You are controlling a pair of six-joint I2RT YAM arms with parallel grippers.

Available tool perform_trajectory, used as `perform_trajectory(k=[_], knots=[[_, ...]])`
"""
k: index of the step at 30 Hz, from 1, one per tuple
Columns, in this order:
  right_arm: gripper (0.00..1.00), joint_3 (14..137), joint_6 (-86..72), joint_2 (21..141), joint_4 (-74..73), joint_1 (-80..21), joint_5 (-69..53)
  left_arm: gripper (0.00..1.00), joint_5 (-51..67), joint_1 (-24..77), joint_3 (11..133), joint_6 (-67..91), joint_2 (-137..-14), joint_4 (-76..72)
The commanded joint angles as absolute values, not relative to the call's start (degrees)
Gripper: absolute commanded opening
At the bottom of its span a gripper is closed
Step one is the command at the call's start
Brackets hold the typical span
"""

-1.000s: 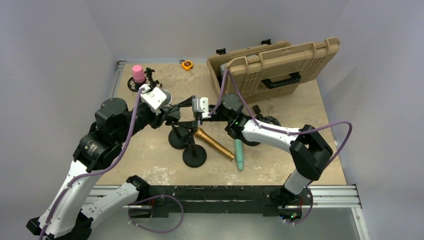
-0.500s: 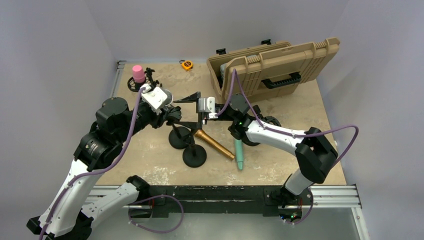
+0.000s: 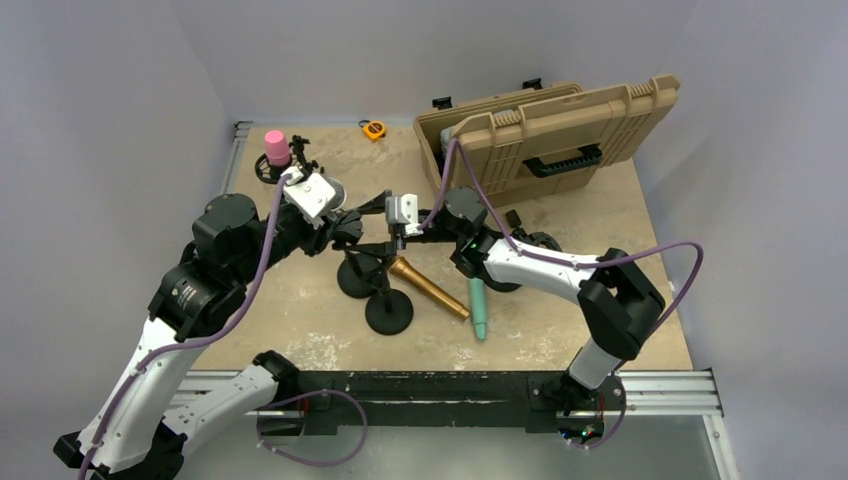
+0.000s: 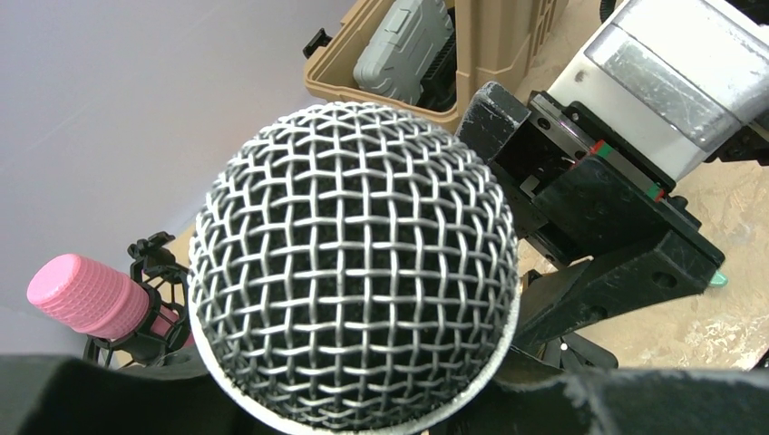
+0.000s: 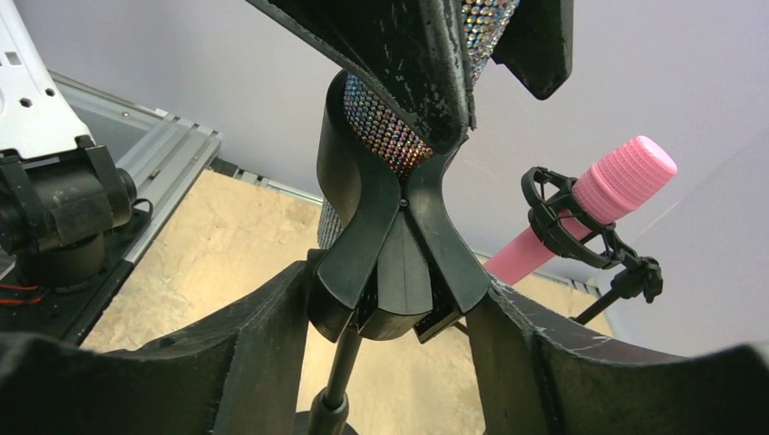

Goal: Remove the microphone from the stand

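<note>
Fingers (image 5: pixel 263 353) of the right gripper (image 5: pixel 399 299) are back astride the stand clip (image 5: pixel 399 245), grip unclear; left gripper (image 4: pixel 363 399) clasps the microphone (image 4: pixel 354 263) for pulling.

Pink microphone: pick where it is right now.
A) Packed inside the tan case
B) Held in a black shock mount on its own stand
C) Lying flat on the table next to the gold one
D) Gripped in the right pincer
B: the pink microphone sits in a black shock mount at the far left corner of the table. It is well away from the tan case and neither arm touches it.
</note>
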State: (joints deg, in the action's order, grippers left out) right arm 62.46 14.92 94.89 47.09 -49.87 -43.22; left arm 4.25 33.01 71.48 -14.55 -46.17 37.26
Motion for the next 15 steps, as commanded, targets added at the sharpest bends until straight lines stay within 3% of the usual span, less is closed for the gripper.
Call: perform_trajectory(k=[1, 3, 6, 15], knots=[[0.54, 64.7, 16.0, 94.1, 48.4, -49.7, -43.4, 0.0, 6.3, 33.2, 73.0, -12.8, -46.2, 36.8], [0.63, 63.8, 15.5, 93.2, 50.0, -49.7, -43.5, 0.0, 6.4, 33.2, 73.0, -12.8, -46.1, 36.8], [0.68, 62.6, 14.8, 91.8, 52.1, -49.7, -44.1, 0.0, 6.2, 33.2, 72.9, -12.9, -46.0, 36.9], [0.63, 62.9, 14.7, 91.8, 51.8, -49.7, -44.5, 0.0, 6.4, 33.2, 72.9, -12.8, -46.0, 36.9]])
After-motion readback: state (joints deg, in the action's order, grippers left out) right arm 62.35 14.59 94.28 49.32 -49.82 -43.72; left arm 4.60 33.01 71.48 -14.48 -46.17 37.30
